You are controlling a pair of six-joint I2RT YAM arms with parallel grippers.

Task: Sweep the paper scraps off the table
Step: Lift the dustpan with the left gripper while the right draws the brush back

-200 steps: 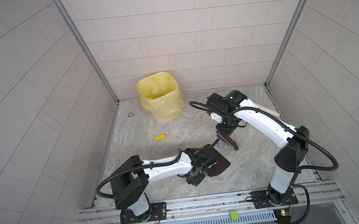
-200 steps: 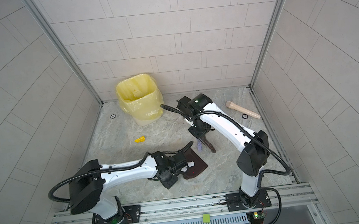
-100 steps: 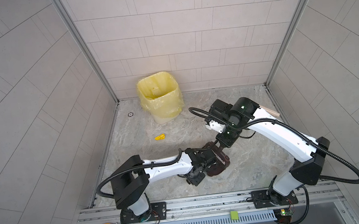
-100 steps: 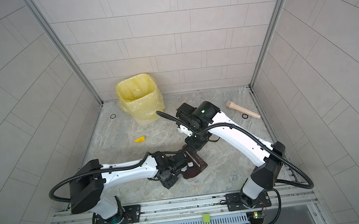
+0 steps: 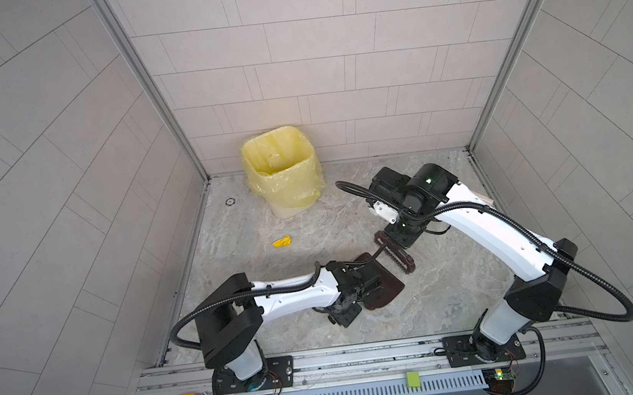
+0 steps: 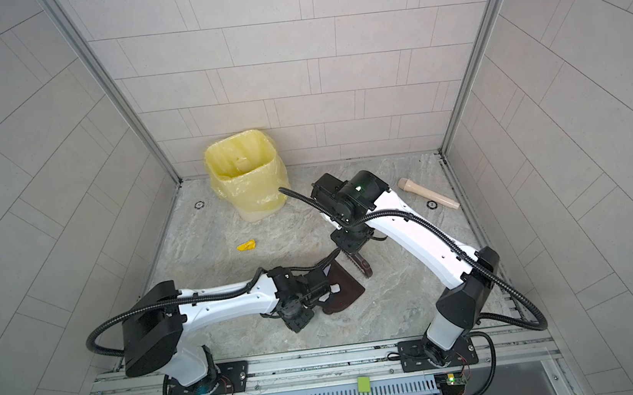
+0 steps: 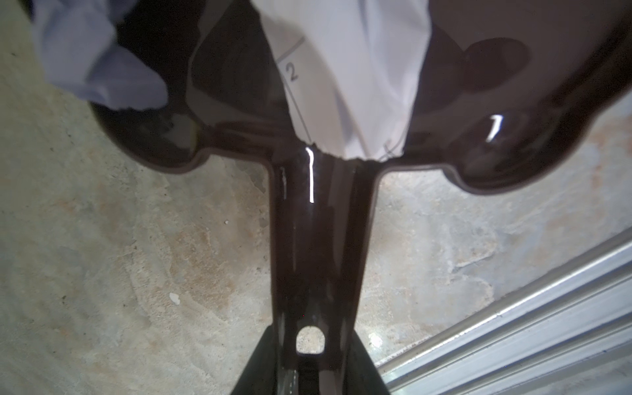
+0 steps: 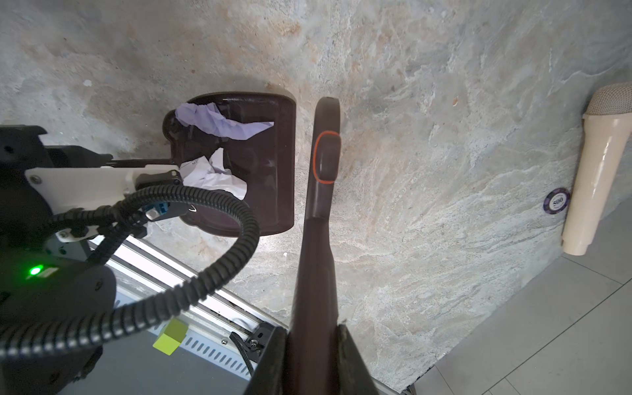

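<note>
The left fingers (image 7: 258,372) pinch the end of the dustpan (image 8: 273,191) handle, and the pan rests on the counter (image 5: 437,294). The right fingers (image 8: 355,369) are pressed tight on the handle of the brush (image 8: 321,205). Its head lies just beside the dustpan's open lip, nearly parallel to it, with a thin strip of counter between.

Two of the paper scraps (image 8: 239,128) are inside the dustpan. A lilac one (image 8: 205,119) stretches along one side wall, its long axis running from the back corner toward the lip. A white crumpled wad (image 8: 212,178) is bunched at the back, against the root of the handle. A yellow scrap (image 5: 282,242) lies on the counter well apart from the dustpan, on the side toward the bin (image 5: 283,178). It is a short wedge, set at a slant to the line back to the pan, with neither end aimed at the lip.

These bits look feather-light, soft and springy. I judge they are better pushed than pinched: bristles low behind the scrap's broad side and a slow stroke, or it will skip sideways. The pan should be carried level, since nothing holds its load in.
</note>
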